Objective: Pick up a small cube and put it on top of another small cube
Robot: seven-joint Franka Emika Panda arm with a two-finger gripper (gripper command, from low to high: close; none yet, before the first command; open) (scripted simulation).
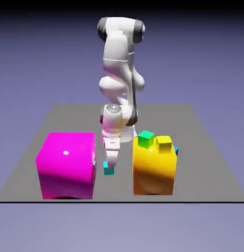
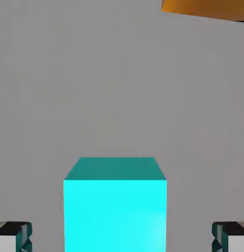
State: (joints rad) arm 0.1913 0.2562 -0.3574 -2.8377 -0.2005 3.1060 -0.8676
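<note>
A tiny cyan cube [image 1: 109, 170] rests on the grey table between the big magenta block [image 1: 66, 165] and the big yellow block [image 1: 153, 168]. My gripper [image 1: 110, 163] hangs straight down over it, open. In the hand view the cyan cube [image 2: 115, 206] fills the lower middle, and my gripper [image 2: 121, 240] straddles it. The left fingertip [image 2: 14, 236] and the right one [image 2: 231, 236] each stand well clear of the cube's sides. A second bluish-cyan cube [image 1: 176, 150] peeks out behind the yellow block's right edge, mostly hidden.
A small green cube [image 1: 145, 138] and a small yellow-green cube [image 1: 164, 143] show at the yellow block's top edge; whether on it or behind it I cannot tell. A cyan sliver [image 1: 94, 160] shows at the magenta block's right side. The yellow block's edge [image 2: 207, 9] crosses the hand view's upper right.
</note>
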